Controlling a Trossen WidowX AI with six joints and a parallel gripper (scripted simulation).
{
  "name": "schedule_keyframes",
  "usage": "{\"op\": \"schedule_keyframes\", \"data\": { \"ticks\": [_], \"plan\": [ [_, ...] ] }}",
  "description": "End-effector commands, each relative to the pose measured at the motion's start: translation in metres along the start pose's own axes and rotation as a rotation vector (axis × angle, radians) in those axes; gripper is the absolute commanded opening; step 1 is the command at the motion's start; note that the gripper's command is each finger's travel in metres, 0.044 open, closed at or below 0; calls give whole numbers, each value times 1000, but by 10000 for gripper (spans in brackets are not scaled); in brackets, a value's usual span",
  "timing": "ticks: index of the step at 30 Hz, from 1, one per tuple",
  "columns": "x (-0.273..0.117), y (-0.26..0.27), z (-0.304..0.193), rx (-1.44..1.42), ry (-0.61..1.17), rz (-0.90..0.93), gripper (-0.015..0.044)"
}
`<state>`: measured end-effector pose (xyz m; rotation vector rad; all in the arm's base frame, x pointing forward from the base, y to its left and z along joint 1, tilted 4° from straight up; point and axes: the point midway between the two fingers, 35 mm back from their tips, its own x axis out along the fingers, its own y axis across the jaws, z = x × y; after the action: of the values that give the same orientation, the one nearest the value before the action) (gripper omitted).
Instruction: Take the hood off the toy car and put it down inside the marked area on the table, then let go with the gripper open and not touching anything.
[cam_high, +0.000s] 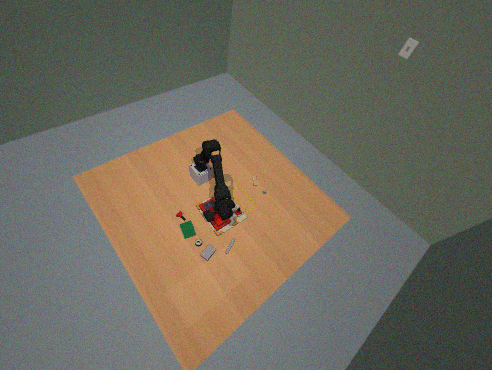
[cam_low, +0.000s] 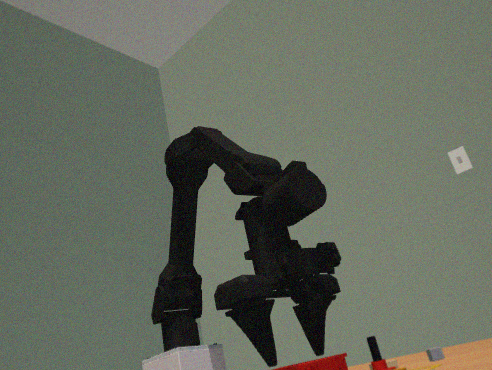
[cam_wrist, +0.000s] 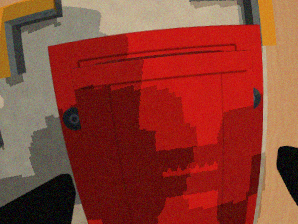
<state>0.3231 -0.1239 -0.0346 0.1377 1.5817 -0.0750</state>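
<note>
The toy car (cam_high: 219, 222) (cam_low: 325, 361) (cam_wrist: 200, 60) is red. Its red top fills much of the wrist view, with thin seams and a round dark disc at each side. The hood (cam_wrist: 170, 115) seems to be part of this top; its exact edges are unclear. My gripper (cam_high: 218, 215) (cam_low: 296, 359) (cam_wrist: 178, 173) is open and empty, pointing down over the car, one finger toward each side of the red top. The fingertips are near the top's height; contact cannot be told. The marked area (cam_high: 248, 196) is a thin yellow outline beside the car, partly hidden by the arm.
A pale base board (cam_high: 242, 218) (cam_wrist: 150, 17) with orange corners and grey brackets lies under the car. A green plate (cam_high: 187, 229), a red-and-black piece (cam_high: 179, 215), a ring (cam_high: 198, 240), a grey block (cam_high: 208, 252) and a grey bar (cam_high: 230, 246) lie around it.
</note>
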Motion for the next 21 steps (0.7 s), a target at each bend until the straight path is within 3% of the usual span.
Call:
{"op": "schedule_keyframes", "data": {
  "ticks": [1,21],
  "plan": [
    [3,1,-2,4,4,7,440],
    [12,1,-2,4,4,7,440]
  ]
}}
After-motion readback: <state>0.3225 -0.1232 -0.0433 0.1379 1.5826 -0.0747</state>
